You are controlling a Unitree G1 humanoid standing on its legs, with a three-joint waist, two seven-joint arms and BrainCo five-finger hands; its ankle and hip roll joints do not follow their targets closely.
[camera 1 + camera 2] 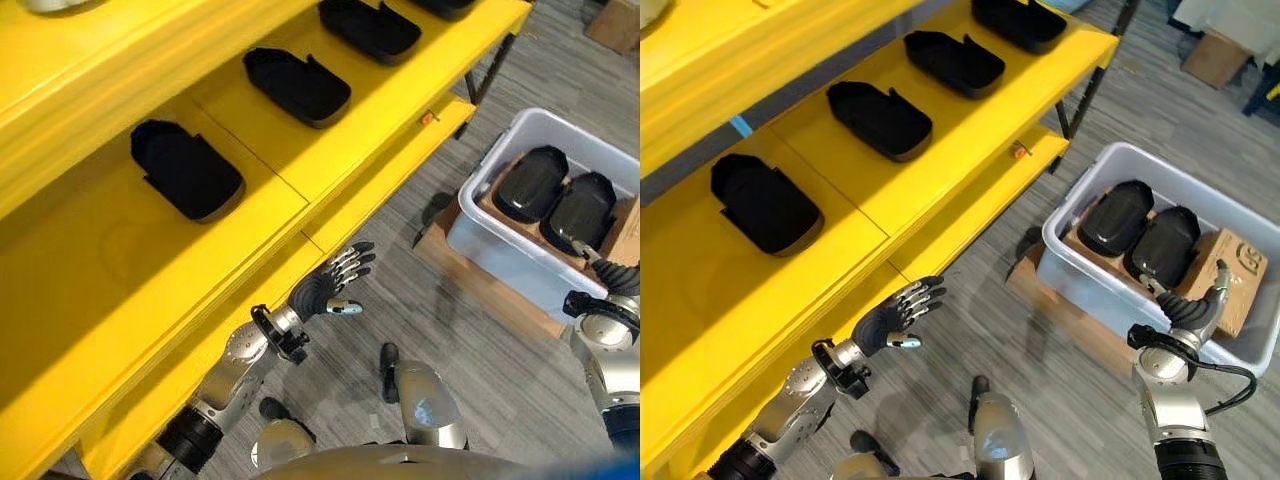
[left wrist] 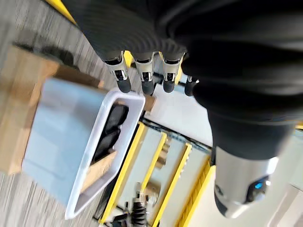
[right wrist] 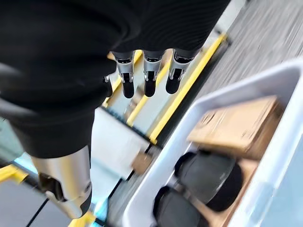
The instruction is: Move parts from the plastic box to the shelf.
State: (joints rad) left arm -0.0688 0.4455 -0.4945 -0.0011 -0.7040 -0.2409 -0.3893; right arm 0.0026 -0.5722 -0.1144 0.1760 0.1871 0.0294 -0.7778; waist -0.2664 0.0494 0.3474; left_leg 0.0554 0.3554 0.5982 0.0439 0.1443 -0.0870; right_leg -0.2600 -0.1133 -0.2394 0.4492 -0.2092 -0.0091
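A white plastic box [image 1: 1080, 280] stands on a cardboard box at the right, with two glossy black parts [image 1: 1118, 216] [image 1: 1162, 246] side by side on cardboard inside it. Several black parts [image 1: 186, 168] [image 1: 296, 84] lie in a row on the yellow shelf [image 1: 260, 170]. My left hand [image 1: 330, 284] hangs open with straight fingers in front of the lower shelf edge, holding nothing. My right hand [image 1: 1196, 304] is open at the box's near right rim, close to the right part, empty. In the right wrist view the fingers [image 3: 150, 75] stretch above the box [image 3: 255, 90].
A thick cardboard box [image 1: 480, 285] lies under the plastic box. A lower yellow shelf board [image 1: 380, 190] juts out below the main one. Another cardboard box [image 1: 1212, 56] stands far back on the grey floor [image 1: 1060, 380].
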